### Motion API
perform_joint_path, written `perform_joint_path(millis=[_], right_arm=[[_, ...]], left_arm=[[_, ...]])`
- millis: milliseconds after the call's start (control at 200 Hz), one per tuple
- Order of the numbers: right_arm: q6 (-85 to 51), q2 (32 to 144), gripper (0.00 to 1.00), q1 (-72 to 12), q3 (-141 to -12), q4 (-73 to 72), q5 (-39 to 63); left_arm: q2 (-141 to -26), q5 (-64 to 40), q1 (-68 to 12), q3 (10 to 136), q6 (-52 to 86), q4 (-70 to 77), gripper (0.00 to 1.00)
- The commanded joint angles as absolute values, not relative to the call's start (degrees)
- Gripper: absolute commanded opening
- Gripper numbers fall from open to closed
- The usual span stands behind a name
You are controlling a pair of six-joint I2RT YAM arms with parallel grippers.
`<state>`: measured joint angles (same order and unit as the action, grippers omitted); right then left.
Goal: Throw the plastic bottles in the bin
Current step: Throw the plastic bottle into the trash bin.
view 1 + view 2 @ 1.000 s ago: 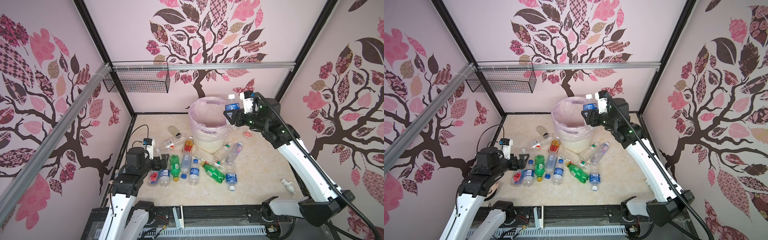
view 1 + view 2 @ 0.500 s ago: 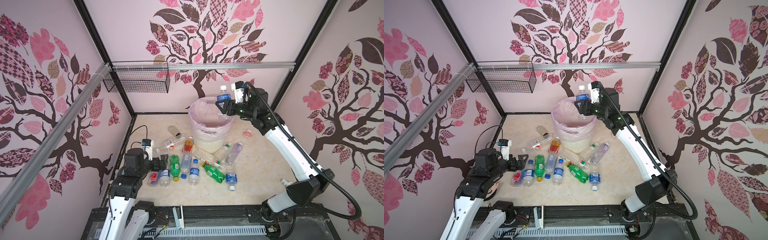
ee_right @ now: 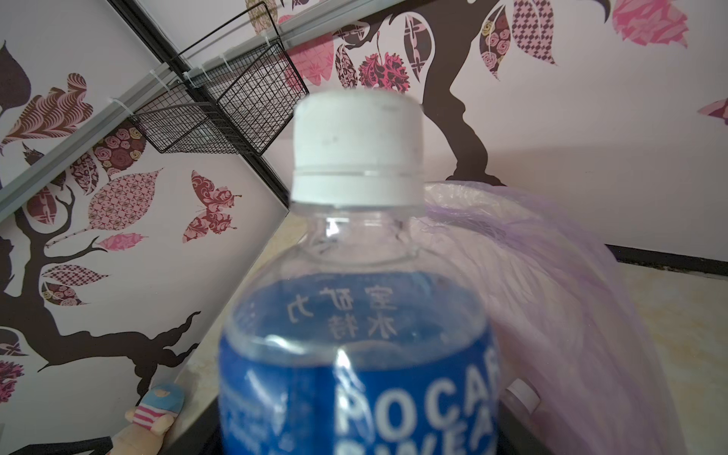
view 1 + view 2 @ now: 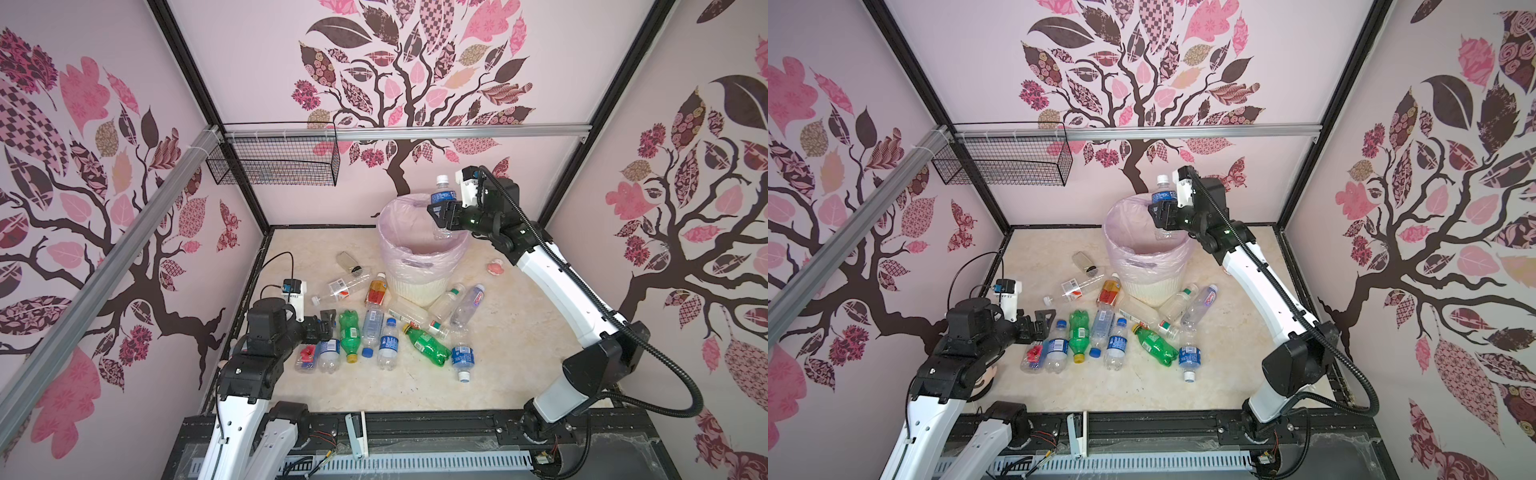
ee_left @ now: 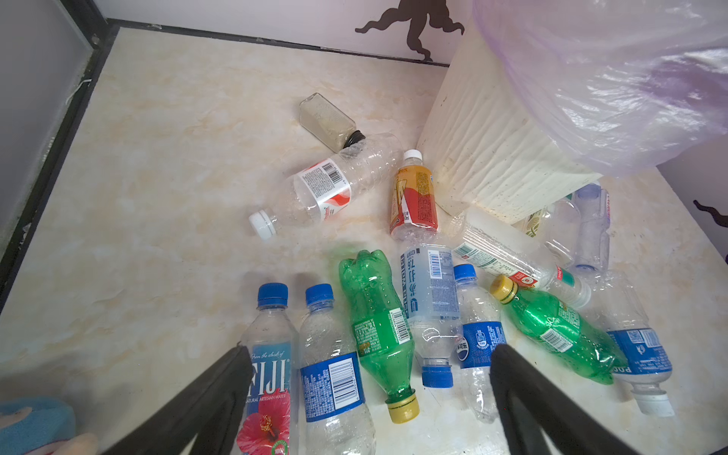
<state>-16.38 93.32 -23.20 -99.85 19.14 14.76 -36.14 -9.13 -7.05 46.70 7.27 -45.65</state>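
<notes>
My right gripper (image 4: 445,212) is shut on a clear plastic bottle (image 4: 442,199) with a blue label and white cap, held upright over the far right rim of the bin (image 4: 415,286). The bin is a white ribbed basket with a pale pink bag (image 4: 1121,232). In the right wrist view the held bottle (image 3: 356,315) fills the middle, with the bag (image 3: 551,283) behind it. Several plastic bottles (image 4: 384,332) lie on the floor in front of the bin: green ones (image 5: 378,315), blue-labelled ones (image 5: 333,378), an orange-red one (image 5: 413,197). My left gripper (image 5: 370,350) hangs open just above their left end.
A brownish jar with a black lid (image 4: 348,262) lies left of the bin. A small pink toy (image 4: 495,267) sits to the bin's right. A black wire basket (image 4: 274,166) hangs on the back wall's left. A soft doll (image 5: 35,425) lies by the left arm.
My right arm has swung left with the bottle, from beside the bin's right rim to over its opening. The left arm has hardly moved.
</notes>
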Motion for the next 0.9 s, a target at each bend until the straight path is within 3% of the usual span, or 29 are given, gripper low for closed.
perform_joint_path(millis=[0,896], right_arm=[[-15.62,94.27,0.71,-23.45,-99.87,18.36,13.39],[-11.40,87.90,0.81,-23.40,-97.44,23.12,11.50]], left_arm=[[-35.60,-8.75,-6.84,48.80,6.42,-46.13,0.98],[-35.51,-8.26,-6.86,49.69,5.62,-47.38,0.98]])
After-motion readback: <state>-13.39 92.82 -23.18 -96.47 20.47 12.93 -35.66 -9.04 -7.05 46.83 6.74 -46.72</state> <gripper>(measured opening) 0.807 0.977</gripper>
